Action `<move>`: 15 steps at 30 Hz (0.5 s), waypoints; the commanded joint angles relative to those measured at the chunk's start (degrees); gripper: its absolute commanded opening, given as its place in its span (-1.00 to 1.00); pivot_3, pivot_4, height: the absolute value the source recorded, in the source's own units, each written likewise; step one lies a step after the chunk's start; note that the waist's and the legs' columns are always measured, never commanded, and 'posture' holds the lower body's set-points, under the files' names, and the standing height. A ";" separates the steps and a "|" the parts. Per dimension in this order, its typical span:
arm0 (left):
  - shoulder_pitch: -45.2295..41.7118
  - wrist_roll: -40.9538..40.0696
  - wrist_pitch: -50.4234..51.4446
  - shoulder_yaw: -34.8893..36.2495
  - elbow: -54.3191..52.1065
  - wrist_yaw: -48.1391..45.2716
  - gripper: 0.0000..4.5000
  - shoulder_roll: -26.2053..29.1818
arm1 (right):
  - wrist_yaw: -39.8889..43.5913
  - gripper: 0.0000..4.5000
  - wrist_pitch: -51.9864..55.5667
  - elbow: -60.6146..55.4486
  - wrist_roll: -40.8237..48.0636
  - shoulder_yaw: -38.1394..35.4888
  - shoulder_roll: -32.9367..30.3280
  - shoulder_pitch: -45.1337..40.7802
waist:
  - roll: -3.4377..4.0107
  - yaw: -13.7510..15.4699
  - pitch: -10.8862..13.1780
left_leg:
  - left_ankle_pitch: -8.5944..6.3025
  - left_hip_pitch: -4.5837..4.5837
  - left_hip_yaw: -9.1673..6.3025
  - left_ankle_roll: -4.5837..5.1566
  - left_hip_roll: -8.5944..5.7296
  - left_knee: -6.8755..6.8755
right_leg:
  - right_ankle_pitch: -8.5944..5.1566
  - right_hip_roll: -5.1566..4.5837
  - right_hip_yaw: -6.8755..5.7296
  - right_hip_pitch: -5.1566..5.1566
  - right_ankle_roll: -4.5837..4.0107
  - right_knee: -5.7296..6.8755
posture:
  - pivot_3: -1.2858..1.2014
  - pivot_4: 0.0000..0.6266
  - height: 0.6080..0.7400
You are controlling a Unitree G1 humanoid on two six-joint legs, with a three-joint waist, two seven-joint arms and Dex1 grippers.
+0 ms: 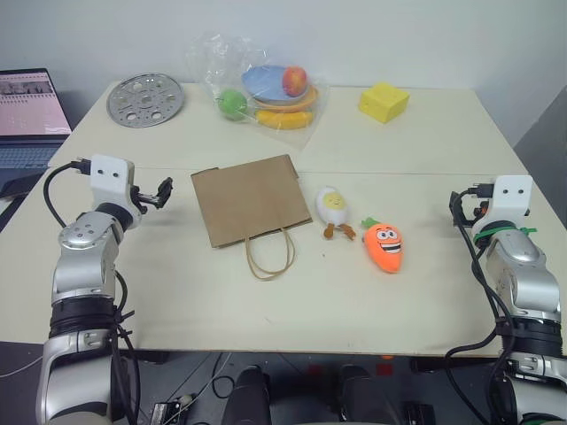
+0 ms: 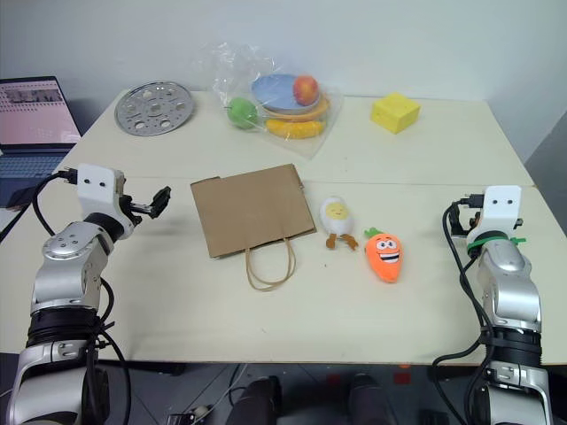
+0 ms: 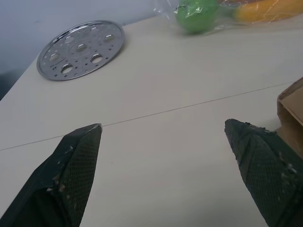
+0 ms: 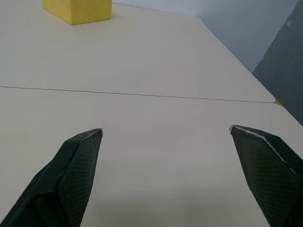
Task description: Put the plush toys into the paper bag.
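Sensibly, the right gripper [image 4: 165, 135], fingers spread and empty like the left gripper [image 3: 163, 127], should take the carrot [image 1: 384, 247] right of centre first; egg [image 1: 331, 206] and flat paper bag [image 1: 248, 200] lie mid-frame, so the bag needs opening.

A pale cream table [image 1: 292, 292] with a thin seam across it fills the frame. A plain light wall [image 1: 372, 35] runs along the top; dark floor [image 1: 545, 133] shows at right.
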 commanded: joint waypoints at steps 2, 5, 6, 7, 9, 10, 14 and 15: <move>0.04 -2.07 -0.62 2.15 -2.59 -0.57 0.97 0.34 | 0.06 1.00 -1.36 -0.81 -0.38 -1.16 -1.19 -0.86 | 0.00 0.00 0.00 | 0.00 0.00 0.00 0.00 0.00 0.00 | 0.00 0.00 0.00 0.00 0.00 0.00 | 0.03 -0.52 1.00; -0.11 -1.56 -1.19 1.95 -1.75 -0.49 0.97 1.28 | 0.15 1.00 -1.13 -1.25 -0.41 -1.14 -1.21 -0.46 | 0.00 0.00 0.00 | 0.00 0.00 0.00 0.00 0.00 0.00 | 0.00 0.00 0.00 0.00 0.00 0.00 | 0.03 -0.52 1.00; -0.18 -1.37 -1.35 1.89 -1.49 -0.41 0.97 1.57 | 0.21 1.00 -1.09 -1.32 -0.41 -1.09 -1.21 -0.35 | 0.00 0.00 0.00 | 0.00 0.00 0.00 0.00 0.00 0.00 | 0.00 0.00 0.00 0.00 0.00 0.00 | 0.03 -0.52 1.00; -0.23 -1.32 -1.45 1.89 -1.36 -0.36 0.97 1.69 | 0.25 1.00 -1.09 -1.33 -0.41 -1.06 -1.22 -0.30 | 0.00 0.00 0.00 | 0.00 0.00 0.00 0.00 0.00 0.00 | 0.00 0.00 0.00 0.00 0.00 0.00 | 0.03 -0.52 1.00; -0.22 -1.45 -1.58 2.00 -1.08 -0.45 0.97 1.76 | 0.22 1.00 -1.07 -1.20 -0.44 -1.17 -1.40 -0.56 | 0.00 0.00 0.00 | 0.00 0.00 0.00 0.00 0.00 0.00 | 0.00 0.00 0.00 0.00 0.00 0.00 | 0.03 -0.52 1.00; -0.21 -1.54 -1.61 2.03 -1.02 -0.50 0.97 1.75 | 0.21 1.00 -1.06 -1.14 -0.44 -1.22 -1.47 -0.67 | 0.00 0.00 0.00 | 0.00 0.00 0.00 0.00 0.00 0.00 | 0.00 0.00 0.00 0.00 0.00 0.00 | 0.03 -0.52 1.00; -0.01 -1.74 -1.71 1.87 -1.32 -0.81 0.97 1.56 | 0.32 1.00 -1.12 -1.19 -0.40 -1.24 -1.66 -0.54 | 0.00 0.00 0.00 | 0.00 0.00 0.00 0.00 0.00 0.00 | 0.00 0.00 0.00 0.00 0.00 0.00 | 0.03 -0.52 1.00; -0.02 -1.75 -1.75 1.87 -1.32 -0.87 0.97 1.55 | 0.32 1.00 -1.13 -1.23 -0.39 -1.23 -1.68 -0.49 | 0.00 0.00 0.00 | 0.00 0.00 0.00 0.00 0.00 0.00 | 0.00 0.00 0.00 0.00 0.00 0.00 | 0.03 -0.52 1.00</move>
